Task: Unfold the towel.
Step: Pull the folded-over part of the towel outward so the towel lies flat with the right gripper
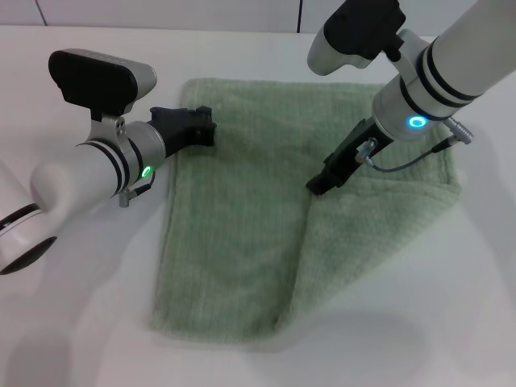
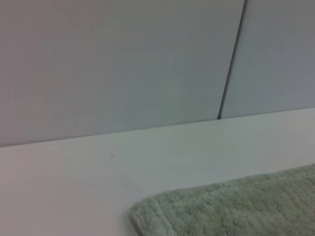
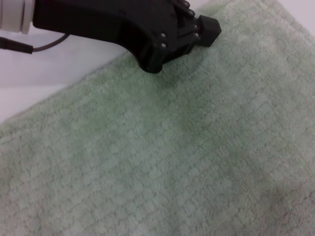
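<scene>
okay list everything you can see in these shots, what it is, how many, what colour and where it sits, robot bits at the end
towel: one, pale sage green, spread on the table in the middle of the head view, with a triangular flap folded over on the robot's right side.
table: one, white, under the towel and reaching to the wall.
wall: pale grey panels with two dark vertical seams, behind the table's far edge.
left gripper: one, black on a white arm, at the towel's far left edge, near its corner.
right gripper: one, black on a white arm, tip down on the towel at the top of the folded flap.
</scene>
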Motion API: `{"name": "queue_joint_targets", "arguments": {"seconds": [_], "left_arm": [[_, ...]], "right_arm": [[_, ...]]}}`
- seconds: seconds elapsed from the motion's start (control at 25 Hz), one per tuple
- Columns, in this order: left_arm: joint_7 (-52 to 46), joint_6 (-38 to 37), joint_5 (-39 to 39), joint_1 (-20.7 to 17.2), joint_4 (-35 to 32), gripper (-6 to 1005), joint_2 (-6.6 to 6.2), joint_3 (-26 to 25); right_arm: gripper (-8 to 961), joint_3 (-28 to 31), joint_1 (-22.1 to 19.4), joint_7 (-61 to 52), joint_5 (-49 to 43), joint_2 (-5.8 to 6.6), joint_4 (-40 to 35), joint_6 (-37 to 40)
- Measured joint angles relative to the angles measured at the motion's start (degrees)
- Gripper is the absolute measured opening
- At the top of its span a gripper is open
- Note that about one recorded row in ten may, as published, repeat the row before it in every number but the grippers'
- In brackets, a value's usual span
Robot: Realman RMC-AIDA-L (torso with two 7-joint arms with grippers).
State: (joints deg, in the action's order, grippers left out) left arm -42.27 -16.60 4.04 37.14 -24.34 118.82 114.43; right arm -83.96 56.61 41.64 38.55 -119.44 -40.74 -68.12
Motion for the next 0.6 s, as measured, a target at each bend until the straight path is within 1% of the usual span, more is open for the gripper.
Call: {"name": "queue_joint_targets", "arguments": {"seconds": [0.08, 0.28, 0.48, 0.6], "left_arm": [[0.0, 0.0, 0.0, 0.0, 0.0, -1, 0.0, 0.0], [0.0, 0.0, 0.0, -0.1, 0.0, 0, 0.0, 0.0], [0.0, 0.0, 0.0, -0.2, 0.0, 0, 0.0, 0.0], [0.0, 0.0, 0.0, -0.4, 0.0, 1, -0.04, 0.0]], "right_arm": [[644, -0.3, 0.3, -0.1, 0.0, 0.0, 0.6, 0.2], [465, -0.7, 1.8, -0.1, 0.0, 0.0, 3.5, 0.8], [260, -0.7, 1.8, -0.1, 0.1, 0.0, 3.1, 1.0], [172, -0.7, 1.7, -0.1, 0.2, 0.0, 2.7, 0.9]]}}
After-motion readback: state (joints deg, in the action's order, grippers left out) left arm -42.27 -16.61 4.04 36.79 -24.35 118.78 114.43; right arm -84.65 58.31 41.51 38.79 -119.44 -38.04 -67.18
